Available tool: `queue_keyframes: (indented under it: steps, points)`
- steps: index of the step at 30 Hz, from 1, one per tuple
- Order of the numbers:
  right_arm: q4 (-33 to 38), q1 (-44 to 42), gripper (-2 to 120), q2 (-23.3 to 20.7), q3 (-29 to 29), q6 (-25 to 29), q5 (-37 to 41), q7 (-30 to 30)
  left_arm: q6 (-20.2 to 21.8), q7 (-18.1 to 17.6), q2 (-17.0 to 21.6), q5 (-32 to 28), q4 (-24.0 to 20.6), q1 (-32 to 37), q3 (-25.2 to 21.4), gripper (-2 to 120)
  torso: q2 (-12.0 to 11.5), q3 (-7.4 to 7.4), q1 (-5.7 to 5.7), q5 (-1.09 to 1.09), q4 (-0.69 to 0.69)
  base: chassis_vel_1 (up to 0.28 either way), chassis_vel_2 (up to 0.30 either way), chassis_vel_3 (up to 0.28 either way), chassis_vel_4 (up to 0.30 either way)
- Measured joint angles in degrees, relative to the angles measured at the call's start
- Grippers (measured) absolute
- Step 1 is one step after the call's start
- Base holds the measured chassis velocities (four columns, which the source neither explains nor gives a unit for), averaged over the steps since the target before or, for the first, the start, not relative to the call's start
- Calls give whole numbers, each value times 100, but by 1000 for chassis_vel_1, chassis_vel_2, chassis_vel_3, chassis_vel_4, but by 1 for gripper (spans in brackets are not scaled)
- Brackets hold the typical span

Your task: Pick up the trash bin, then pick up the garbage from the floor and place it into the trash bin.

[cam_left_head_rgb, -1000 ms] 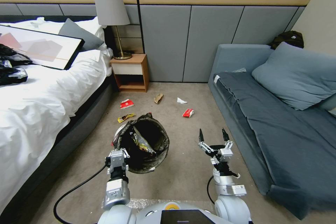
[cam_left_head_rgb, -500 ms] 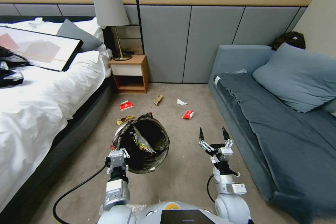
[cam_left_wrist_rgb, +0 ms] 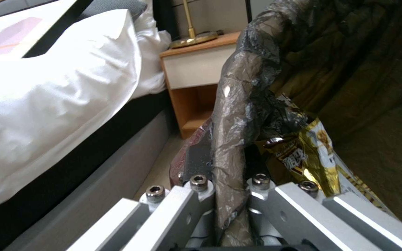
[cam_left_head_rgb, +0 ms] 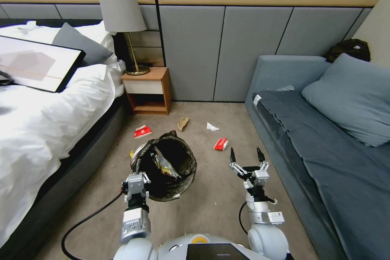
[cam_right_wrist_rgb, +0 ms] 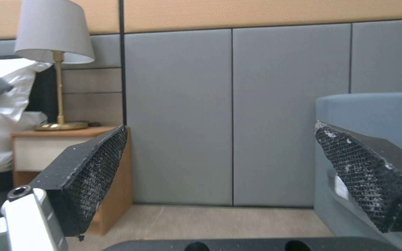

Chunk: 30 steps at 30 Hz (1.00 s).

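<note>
The trash bin [cam_left_head_rgb: 165, 166] is held at its rim by the clamped left tool [cam_left_head_rgb: 136, 184]. The camera has advanced; a red wrapper [cam_left_head_rgb: 221, 144] now lies at eleven o'clock of the spread right tool [cam_left_head_rgb: 246, 157].

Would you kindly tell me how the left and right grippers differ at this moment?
The left gripper is shut on the trash bin rim; the right gripper is open and empty. The left is beside the bin; the right hangs over bare carpet nearer the sofa. Both point forward.
</note>
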Motion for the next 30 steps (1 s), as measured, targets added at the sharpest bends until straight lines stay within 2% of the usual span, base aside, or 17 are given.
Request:
queue_keyframes:
  steps: [12, 17, 22, 30]
  points:
    - [-40, 53, 100, 6, -14, -10, 33, 14, -3, 0, -1, 2, 17, -8, 1, 0, 0, 0, -1, 1, 0, -302, 302, 304, -302]
    - [-118, 140, 100, 37, -38, 204, 102, -90, -7, -5, -3, 0, 25, -10, 0, 0, 0, 2, 2, 0, 0, -267, 252, 252, -271]
    - [-136, 166, 100, 55, -44, 243, 63, -138, -7, -10, -4, -2, 25, -8, -1, 0, -1, 1, 1, 0, 0, -104, 95, 85, -67]
    - [-146, 196, 100, 58, -60, 245, -18, -182, -7, -13, -2, 5, 25, 8, 17, 0, 0, -1, -2, 0, 0, 46, -38, -52, 31]
